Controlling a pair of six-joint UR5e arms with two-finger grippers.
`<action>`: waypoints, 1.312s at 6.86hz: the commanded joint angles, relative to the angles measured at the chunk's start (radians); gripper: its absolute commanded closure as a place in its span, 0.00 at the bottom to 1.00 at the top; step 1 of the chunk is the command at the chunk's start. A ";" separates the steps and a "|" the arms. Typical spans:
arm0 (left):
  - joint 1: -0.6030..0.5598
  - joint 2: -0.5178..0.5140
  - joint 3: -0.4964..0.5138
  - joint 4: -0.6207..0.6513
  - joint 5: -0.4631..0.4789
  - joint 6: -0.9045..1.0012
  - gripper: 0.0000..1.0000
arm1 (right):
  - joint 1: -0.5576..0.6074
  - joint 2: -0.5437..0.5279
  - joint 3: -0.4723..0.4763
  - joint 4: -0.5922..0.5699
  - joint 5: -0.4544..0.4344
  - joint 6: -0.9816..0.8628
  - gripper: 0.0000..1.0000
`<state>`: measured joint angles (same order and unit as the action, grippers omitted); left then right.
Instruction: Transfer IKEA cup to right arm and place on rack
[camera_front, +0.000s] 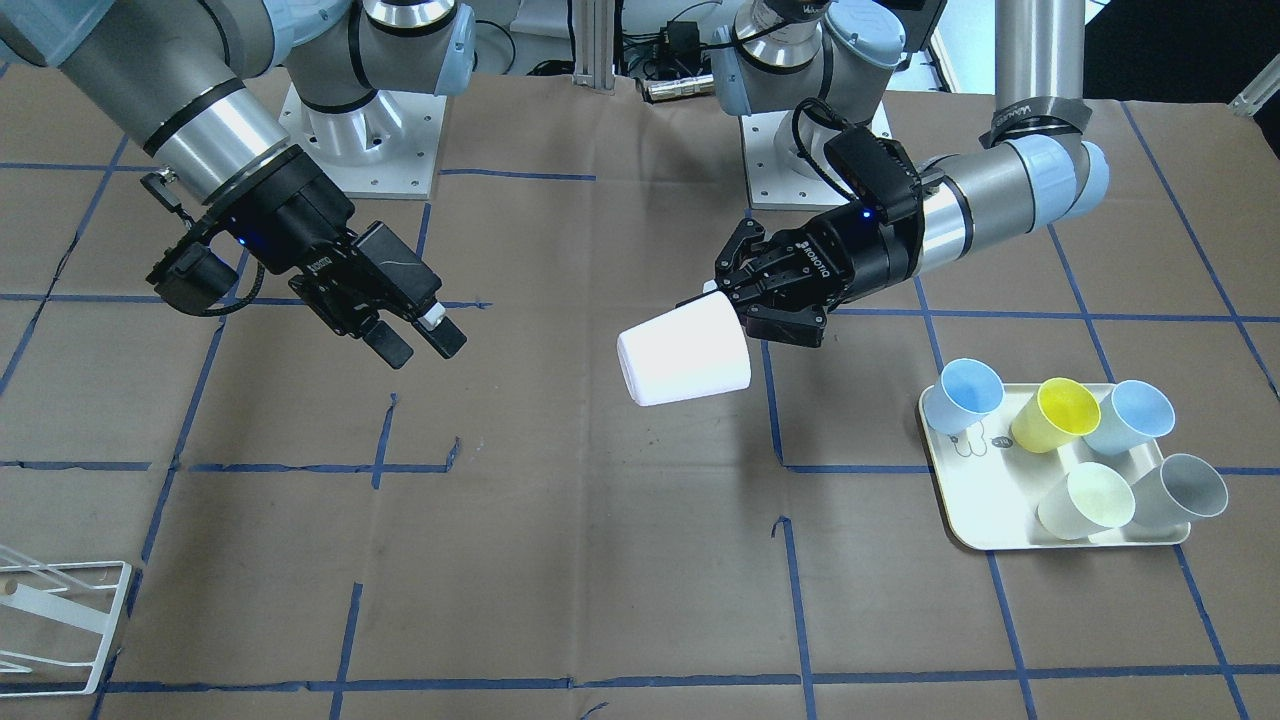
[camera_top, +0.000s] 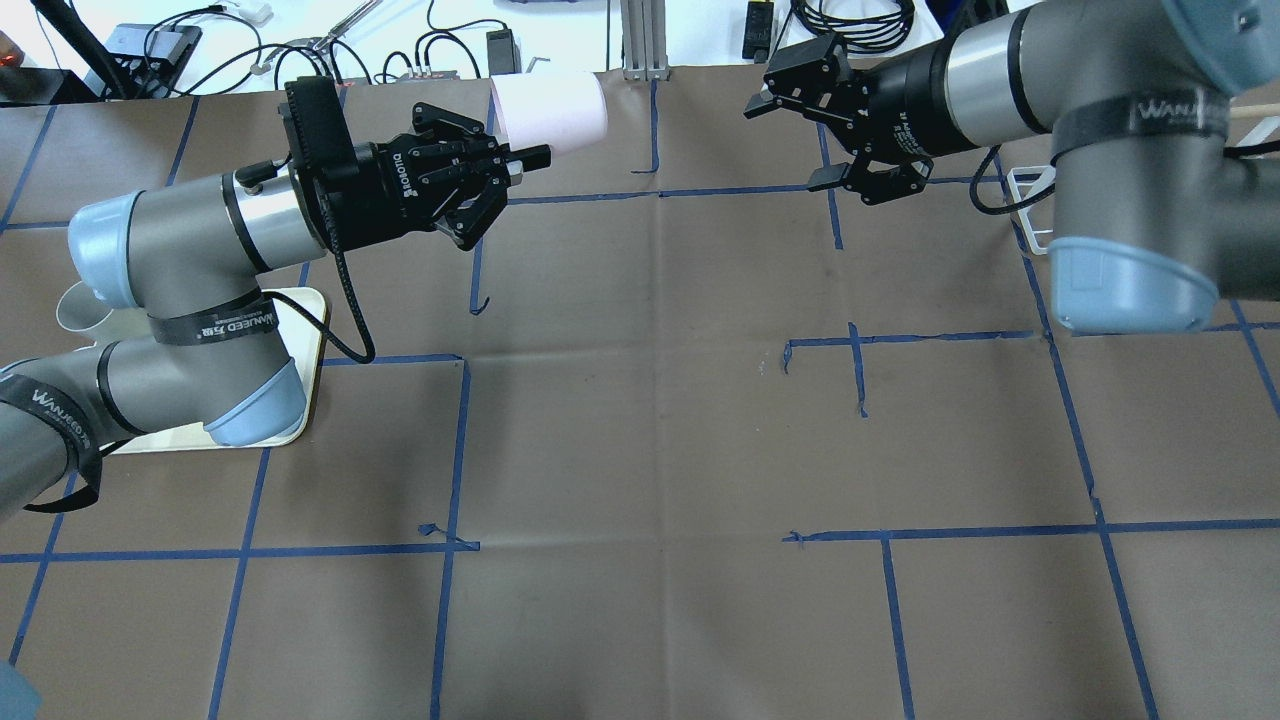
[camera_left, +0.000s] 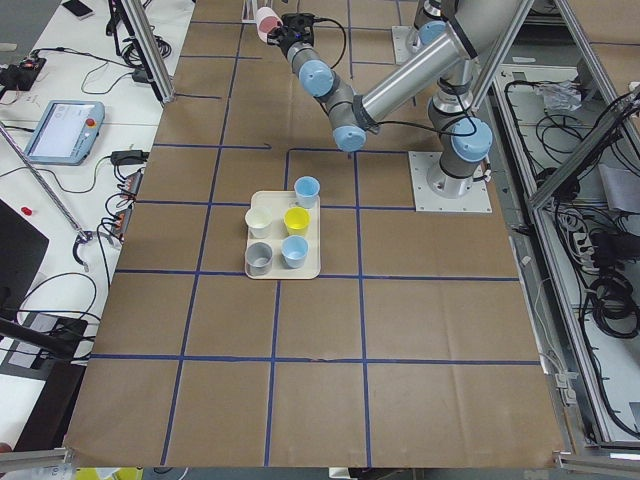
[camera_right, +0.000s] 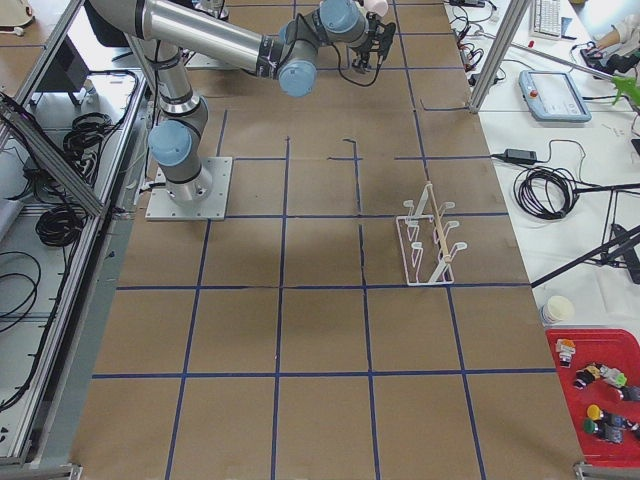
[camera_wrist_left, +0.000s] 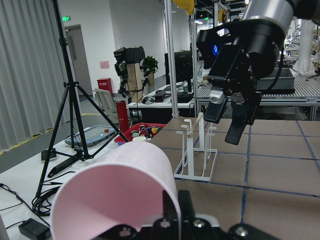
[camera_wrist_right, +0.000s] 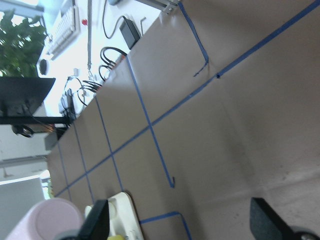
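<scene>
Left hand (camera_front: 728, 308) is clamped on the pale cup (camera_front: 684, 352) mid-frame, tipped sideways above the surface (camera_front: 600, 560). Right hand (camera_front: 422, 348), over at left, is spread wide and holding nothing.

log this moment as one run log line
phase: pre-handover | left gripper: shut on cup, cup held sideways, aloft | right gripper: open, apart from cup | rack: no cup on it

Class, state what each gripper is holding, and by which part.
The left gripper holds the pale cup by its wide rim end, cup sideways; the right gripper holds nothing, jaws open.
</scene>
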<state>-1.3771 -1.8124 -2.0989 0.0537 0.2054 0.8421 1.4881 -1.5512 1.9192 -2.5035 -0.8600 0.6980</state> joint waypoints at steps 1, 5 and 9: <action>-0.028 -0.010 -0.003 0.012 -0.006 -0.043 1.00 | -0.002 0.008 0.058 -0.252 0.070 0.213 0.01; -0.071 -0.011 -0.001 0.012 0.008 -0.117 1.00 | 0.006 0.037 0.194 -0.839 0.073 0.548 0.02; -0.073 -0.008 -0.001 0.015 0.008 -0.120 1.00 | 0.015 0.129 0.259 -1.121 0.065 0.643 0.01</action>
<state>-1.4490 -1.8215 -2.1000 0.0689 0.2132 0.7241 1.4969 -1.4591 2.1703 -3.5719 -0.7969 1.3370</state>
